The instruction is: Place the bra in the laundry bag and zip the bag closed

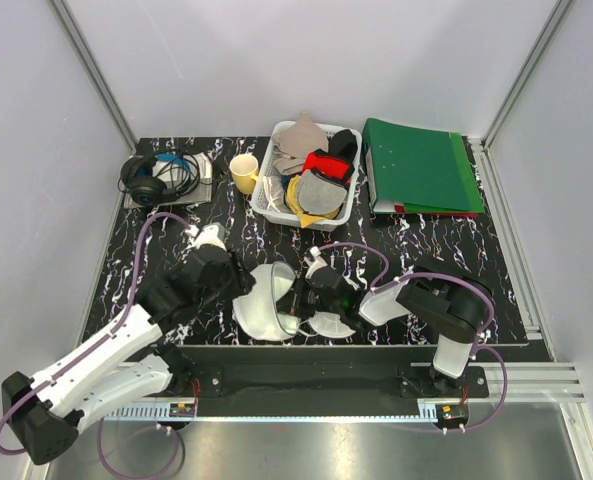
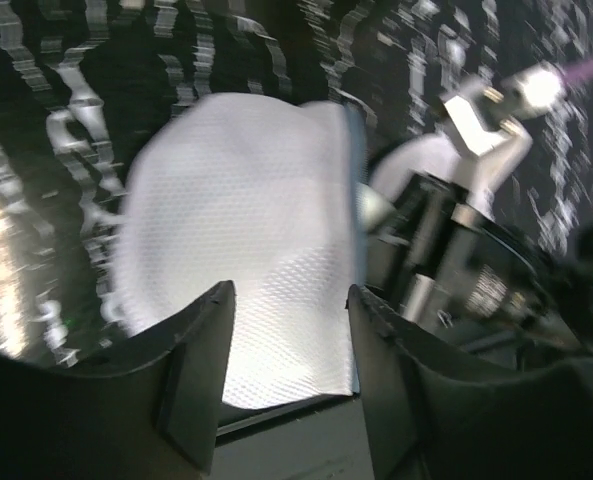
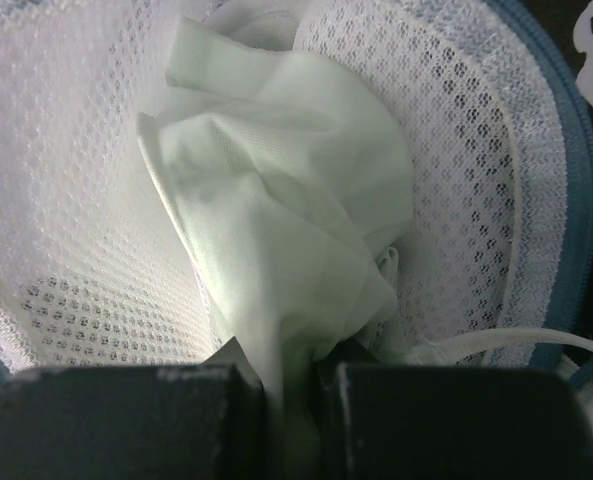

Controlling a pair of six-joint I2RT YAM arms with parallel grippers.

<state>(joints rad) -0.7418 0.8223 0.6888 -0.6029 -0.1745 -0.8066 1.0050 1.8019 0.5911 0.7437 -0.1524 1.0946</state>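
Observation:
The laundry bag (image 1: 261, 305) is white mesh with a blue zip rim (image 3: 579, 200). It lies open near the table's front edge, between the two arms. The bra (image 3: 286, 200) is crumpled off-white fabric lying inside the bag's mesh wall (image 3: 476, 170). A part of it also shows outside the bag in the top view (image 1: 333, 323). My right gripper (image 3: 291, 405) is shut on a fold of the bra at the bag's mouth (image 1: 319, 288). My left gripper (image 2: 288, 335) is open and empty, just short of the bag's outer side (image 2: 246, 230), at its left (image 1: 234, 283).
A white lattice basket (image 1: 348, 212) of grey, red and yellow garments stands at the back middle. A yellow cup (image 1: 244, 172) is to its left and a green binder (image 1: 421, 165) to its right. Headphones (image 1: 156, 178) lie at the back left.

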